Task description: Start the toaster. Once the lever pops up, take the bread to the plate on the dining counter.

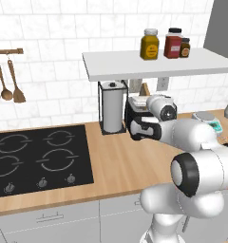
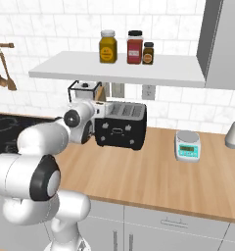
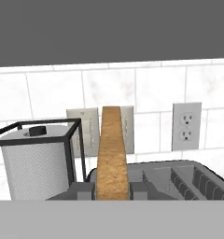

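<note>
Gripping square tan bread slice [image 3: 112, 154] edge-on between my pincer [image 3: 112, 190] fingertips, just above black boxy four-slot toaster [image 2: 120, 126] on wall counter. Toasting apparently done; slice looks mostly out of slot. Left: carry to plate on dining counter.

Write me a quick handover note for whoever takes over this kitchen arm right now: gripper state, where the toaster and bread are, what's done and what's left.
Gripper: shut on the bread, one finger on each side of the slice, seen edge-on in the hand view.
Toaster: on the wall counter, under the shelf, beside the paper-towel roll. The hand is right at its left end.
Bread: stands upright above the toaster's left slot, so it looks partly lifted out.
Done: the bread is gripped, so toasting seems finished.
Left: lift the slice clear, drive to the dining counter and set it on the plate.
</note>
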